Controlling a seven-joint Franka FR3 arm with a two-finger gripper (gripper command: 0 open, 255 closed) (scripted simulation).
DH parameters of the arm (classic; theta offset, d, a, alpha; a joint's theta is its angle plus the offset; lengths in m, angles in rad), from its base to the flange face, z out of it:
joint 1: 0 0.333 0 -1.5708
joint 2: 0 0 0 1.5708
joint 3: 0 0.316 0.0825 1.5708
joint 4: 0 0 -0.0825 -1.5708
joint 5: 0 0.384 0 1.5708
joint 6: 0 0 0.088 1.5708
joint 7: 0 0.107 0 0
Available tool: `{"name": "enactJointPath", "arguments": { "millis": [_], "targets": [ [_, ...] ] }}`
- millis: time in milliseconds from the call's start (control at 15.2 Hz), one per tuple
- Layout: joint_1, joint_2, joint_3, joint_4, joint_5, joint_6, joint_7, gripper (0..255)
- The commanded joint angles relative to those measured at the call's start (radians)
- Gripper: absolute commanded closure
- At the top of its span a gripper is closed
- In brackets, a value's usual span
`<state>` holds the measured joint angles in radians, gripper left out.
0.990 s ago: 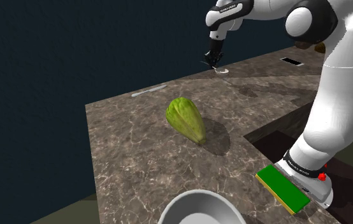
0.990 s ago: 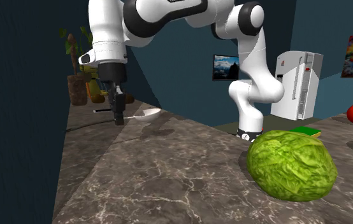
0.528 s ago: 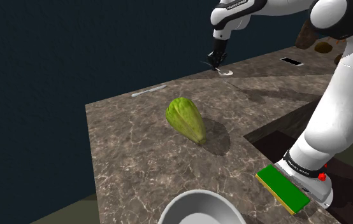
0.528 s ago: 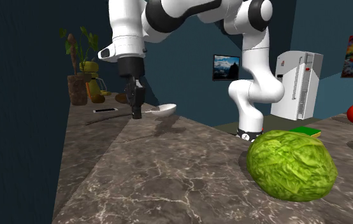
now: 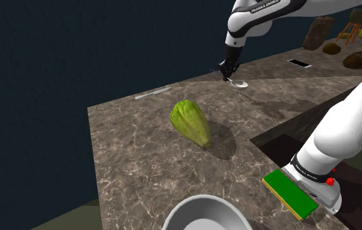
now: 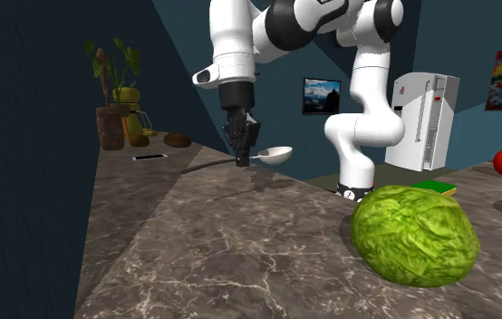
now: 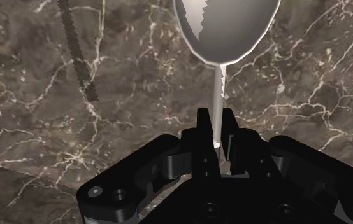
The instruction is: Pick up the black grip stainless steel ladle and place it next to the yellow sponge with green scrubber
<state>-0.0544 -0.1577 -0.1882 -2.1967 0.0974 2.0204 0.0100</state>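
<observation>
"Silver and shiny — is that the ladle (image 6: 272, 155)?" asks one.

"Yes," says the other. "The black gripper (image 6: 243, 159) has it. The two fingers (image 7: 202, 122) are pinched nearly all the way in on its thin neck, just behind the scoop."

"Is it on the brown stone counter (image 5: 140, 157)?"

"No, it hangs a bit above it, with its shadow under it. In the wrist view the round scoop of the ladle (image 7: 225, 28) sticks out past the gripper (image 7: 216, 124)."

"Where is it in the shoulder view?"

"The ladle (image 5: 237, 83) is at about 1 o'clock from the big green lettuce (image 5: 191, 123), well apart from it — near the far side of the counter."

"And the sponge (image 5: 291, 193)?"

"Green on top, yellow on its side. It lies at about 5 o'clock from the lettuce, just beside the foot of the white arm (image 5: 343, 124), far from the ladle."

"What is at 6 o'clock from the lettuce?"

"A pale bowl (image 5: 206, 214), at the edge of the picture."
</observation>
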Motion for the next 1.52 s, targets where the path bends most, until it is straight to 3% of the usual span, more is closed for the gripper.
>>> {"name": "enactJointPath", "arguments": {
  "millis": [0,726,1122,1452],
  "targets": [
    [0.005,-0.078,0.014,-0.085,-0.012,0.01,0.027,255],
    [0.041,-0.503,0.135,-0.448,-0.004,-0.036,0.191,255],
    [0.091,-0.755,0.22,-0.595,0.052,-0.129,0.293,255],
    [0.163,-0.968,0.305,-0.684,0.128,-0.24,0.4,255]
  ]
}}
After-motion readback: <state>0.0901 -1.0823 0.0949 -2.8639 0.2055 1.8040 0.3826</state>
